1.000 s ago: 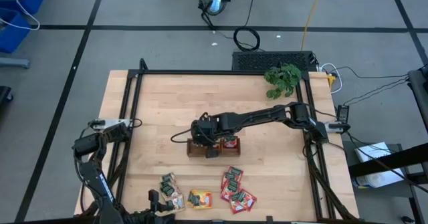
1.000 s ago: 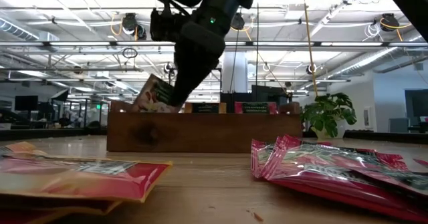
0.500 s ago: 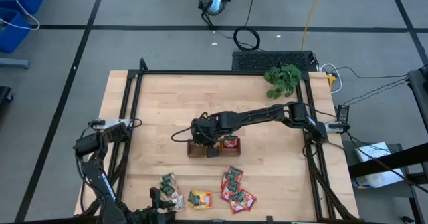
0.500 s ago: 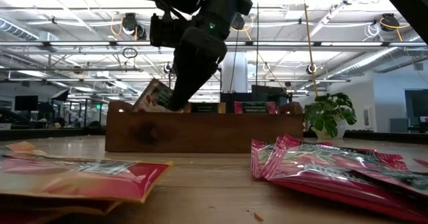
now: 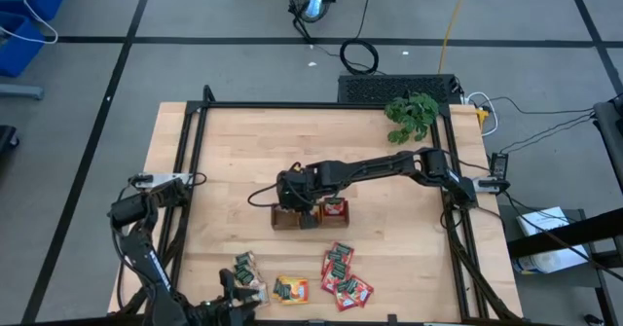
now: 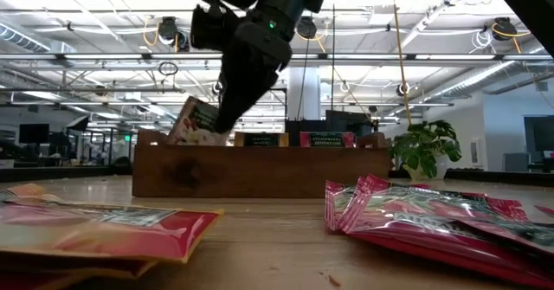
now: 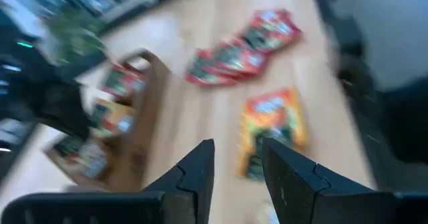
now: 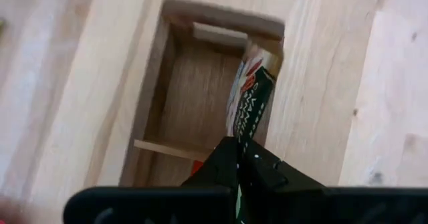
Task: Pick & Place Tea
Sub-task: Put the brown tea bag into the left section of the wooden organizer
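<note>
My right gripper (image 5: 292,198) hovers over the left end of the brown tray (image 5: 311,213), shut on a red-and-green tea sachet (image 6: 197,123) that shows edge-on in the right wrist view (image 8: 250,93). Two more sachets stand in the tray's other compartments (image 6: 325,139). Loose sachets lie flat near the table's near edge: dark green (image 5: 244,266), orange (image 5: 290,288) and red (image 5: 343,272). My left gripper (image 7: 235,162) is open well above the table at the near edge, with the orange sachet (image 7: 271,127) beyond its fingertips. My right gripper pinches the sachet's upper edge (image 8: 243,136) between its two shut fingers, coming slanting down from the table's right. The sachet hangs tilted below the fingers. Its lower end dips behind the tray's near wall (image 6: 186,170) at the end compartment, where it is hidden.
A leafy plant (image 5: 411,115) stands at the table's far right corner. A black frame (image 5: 195,161) runs along the table's left, far and right sides. Bare wood lies between the tray and the loose sachets.
My left gripper has swung a little toward the table's right, near the dark green and orange sachets. My right gripper has stayed over the tray's left end with the sachet, which stands slightly steeper than before.
</note>
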